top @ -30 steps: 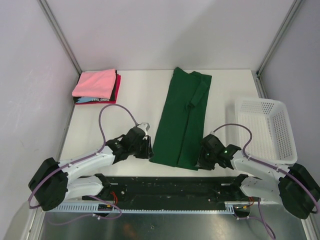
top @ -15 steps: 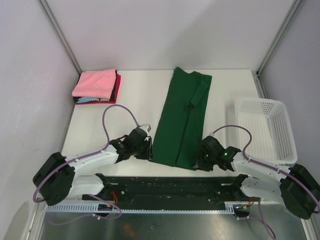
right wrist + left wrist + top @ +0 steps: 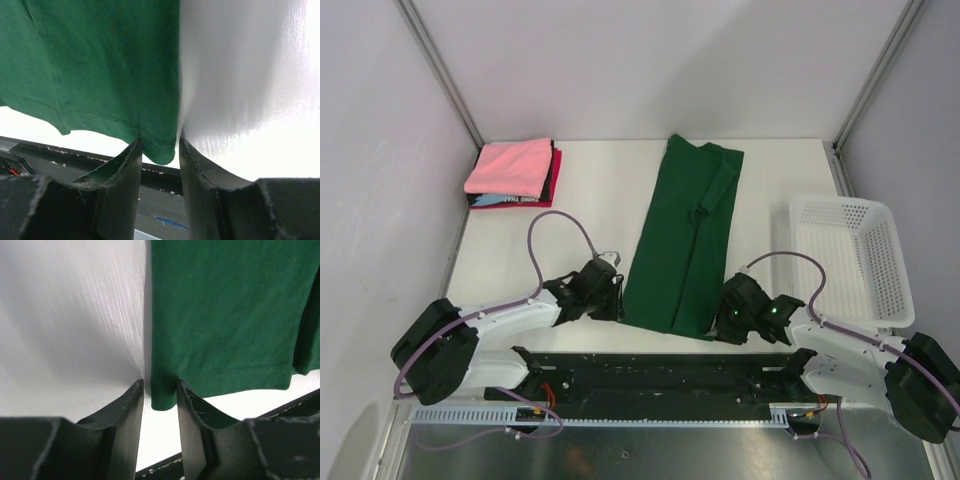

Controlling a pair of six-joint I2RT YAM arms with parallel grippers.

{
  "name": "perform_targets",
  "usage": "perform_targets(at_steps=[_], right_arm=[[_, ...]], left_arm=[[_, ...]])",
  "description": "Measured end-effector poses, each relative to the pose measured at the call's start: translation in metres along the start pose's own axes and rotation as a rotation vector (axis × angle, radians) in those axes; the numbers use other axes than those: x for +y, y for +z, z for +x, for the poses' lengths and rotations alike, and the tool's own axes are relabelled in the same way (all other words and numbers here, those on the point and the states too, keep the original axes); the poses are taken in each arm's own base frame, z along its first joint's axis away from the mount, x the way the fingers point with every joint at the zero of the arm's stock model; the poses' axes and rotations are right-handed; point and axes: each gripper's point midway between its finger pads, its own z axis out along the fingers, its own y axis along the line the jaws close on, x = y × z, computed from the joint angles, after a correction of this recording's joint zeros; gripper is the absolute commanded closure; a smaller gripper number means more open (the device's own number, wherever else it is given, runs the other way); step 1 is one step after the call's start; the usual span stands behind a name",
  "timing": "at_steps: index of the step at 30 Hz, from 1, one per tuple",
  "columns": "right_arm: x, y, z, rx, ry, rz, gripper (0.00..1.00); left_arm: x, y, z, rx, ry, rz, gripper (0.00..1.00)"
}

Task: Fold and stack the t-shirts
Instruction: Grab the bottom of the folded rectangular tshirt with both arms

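The dark green t-shirt (image 3: 685, 235) lies folded into a long strip down the middle of the table. My left gripper (image 3: 616, 303) is at its near left corner. In the left wrist view (image 3: 160, 390) the jaws are a little apart with the hem corner of the shirt (image 3: 225, 315) between them. My right gripper (image 3: 720, 325) is at the near right corner. In the right wrist view (image 3: 159, 147) its jaws straddle the shirt's (image 3: 100, 60) hem corner with a narrow gap. A folded stack (image 3: 512, 170), pink on top, sits far left.
A white mesh basket (image 3: 850, 260) stands at the right edge of the table. The dark rail of the arm bases (image 3: 650, 370) runs just below the shirt's near hem. Grey walls close the table in on three sides.
Both grippers have barely moved at the shirt's near corners. The shirt, the stack and the basket have not moved.
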Motion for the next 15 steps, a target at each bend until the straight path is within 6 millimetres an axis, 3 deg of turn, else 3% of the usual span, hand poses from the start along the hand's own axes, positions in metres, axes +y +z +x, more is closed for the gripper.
perform_targets(at_steps=[10,15], right_arm=[[-0.0034,-0.002,0.0018,0.004,-0.001,0.008,0.64],[-0.0043,-0.0005,0.0033,0.01,0.0,0.007,0.7]], left_arm=[[0.0017,0.0004,-0.0026,-0.018,-0.006,-0.009,0.58],[0.0014,0.0008,-0.0029,-0.018,-0.011,-0.009,0.64]])
